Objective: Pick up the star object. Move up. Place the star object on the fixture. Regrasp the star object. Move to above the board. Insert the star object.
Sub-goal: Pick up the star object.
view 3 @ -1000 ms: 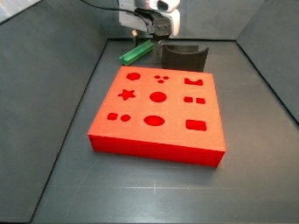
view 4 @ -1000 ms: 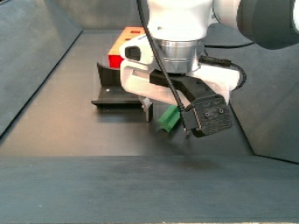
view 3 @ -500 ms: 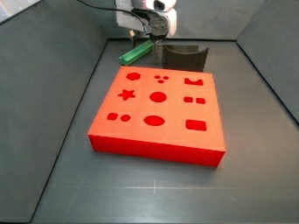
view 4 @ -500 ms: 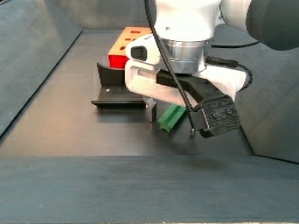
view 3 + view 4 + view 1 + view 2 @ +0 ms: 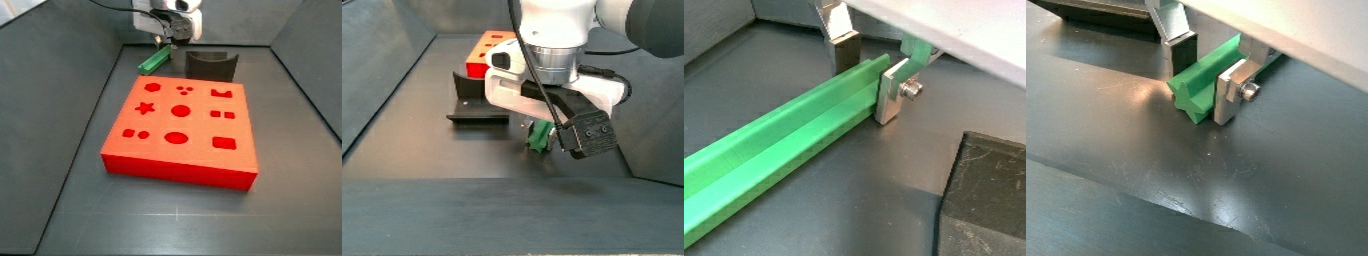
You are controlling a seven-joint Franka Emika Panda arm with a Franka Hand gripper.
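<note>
The star object [image 5: 156, 60] is a long green bar lying on the dark floor behind the board [image 5: 181, 125], left of the fixture [image 5: 211, 66]. My gripper [image 5: 171, 38] stands over its far end. In both wrist views the silver fingers [image 5: 894, 92] press against the two sides of the star object [image 5: 791, 130], and its star-shaped end [image 5: 1193, 92] shows just past the gripper [image 5: 1204, 75]. The gripper [image 5: 869, 70] is shut on it. In a side view the gripper [image 5: 543, 128] hides most of the star object [image 5: 539, 138].
The fixture [image 5: 476, 105] sits between the gripper and the red board [image 5: 481, 55]. The fixture's dark edge [image 5: 985, 200] lies close beside the bar. Grey walls [image 5: 80, 60] enclose the floor on both sides.
The gripper has shifted very slightly over the bar's end. The star object has shifted and turned slightly.
</note>
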